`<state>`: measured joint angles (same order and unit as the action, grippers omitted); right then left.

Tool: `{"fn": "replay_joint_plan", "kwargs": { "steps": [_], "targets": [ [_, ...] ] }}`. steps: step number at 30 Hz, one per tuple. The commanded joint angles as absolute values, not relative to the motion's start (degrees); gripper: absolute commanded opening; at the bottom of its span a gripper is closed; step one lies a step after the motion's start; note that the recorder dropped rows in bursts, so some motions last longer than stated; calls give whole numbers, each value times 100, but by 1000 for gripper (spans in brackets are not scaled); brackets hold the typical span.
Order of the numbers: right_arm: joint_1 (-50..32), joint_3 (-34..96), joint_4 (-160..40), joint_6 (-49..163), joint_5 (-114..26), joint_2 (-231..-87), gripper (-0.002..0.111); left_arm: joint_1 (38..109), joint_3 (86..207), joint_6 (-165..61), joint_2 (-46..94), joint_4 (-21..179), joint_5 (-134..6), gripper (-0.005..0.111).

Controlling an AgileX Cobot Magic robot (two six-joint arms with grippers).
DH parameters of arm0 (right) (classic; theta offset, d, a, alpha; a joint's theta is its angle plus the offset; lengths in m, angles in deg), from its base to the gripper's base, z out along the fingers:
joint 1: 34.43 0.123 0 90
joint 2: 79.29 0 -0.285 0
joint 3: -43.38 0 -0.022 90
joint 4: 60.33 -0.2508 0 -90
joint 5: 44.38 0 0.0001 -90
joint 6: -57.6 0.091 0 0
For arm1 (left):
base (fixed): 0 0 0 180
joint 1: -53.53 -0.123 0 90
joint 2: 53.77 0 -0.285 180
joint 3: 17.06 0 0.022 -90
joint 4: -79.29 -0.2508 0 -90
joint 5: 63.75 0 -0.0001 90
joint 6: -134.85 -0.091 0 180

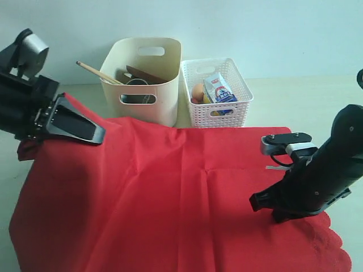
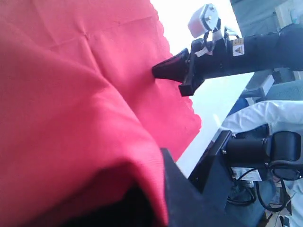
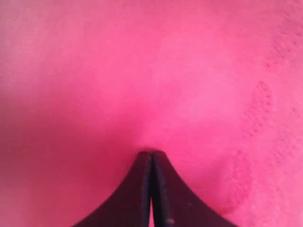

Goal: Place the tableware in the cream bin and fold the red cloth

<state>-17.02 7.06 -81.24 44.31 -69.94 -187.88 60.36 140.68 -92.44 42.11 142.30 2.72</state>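
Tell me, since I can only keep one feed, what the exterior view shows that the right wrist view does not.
Only the exterior view: the cream bin holding tableware, the white basket with a carton, and the left gripper at a raised corner of the red cloth. Only the right wrist view: the closed jaw tips close up, and an embossed pattern on the fabric. Both: the red cloth and the right gripper.

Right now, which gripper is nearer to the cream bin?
Left. The left gripper is at the red cloth corner beside the cream bin; the right gripper is on the cloth near its scalloped edge, farther away.
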Motion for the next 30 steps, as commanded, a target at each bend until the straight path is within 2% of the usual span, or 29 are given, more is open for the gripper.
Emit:
{"fn": "replay_joint_plan", "kwargs": {
  "steps": [1,4,10,23,30],
  "targets": [
    [-1416,708,-8108,4374,-6968,-18861,0,6913,14380,-8814,4196,14476,-263,0],
    [-1371,708,-8084,4374,-6966,-18861,0,7610,14691,-8407,4227,14490,-942,0],
    [-1371,708,-8084,4374,-6909,-18861,0,8299,15093,-8217,4505,14802,-1638,0],
    [-1371,708,-8084,4363,-6982,-18861,0,9148,15699,-8263,5485,16063,-2404,0],
    [-1371,715,-7654,4598,-7291,-18642,0,9244,15818,-8304,5938,16151,-2426,0]
  ]
}}
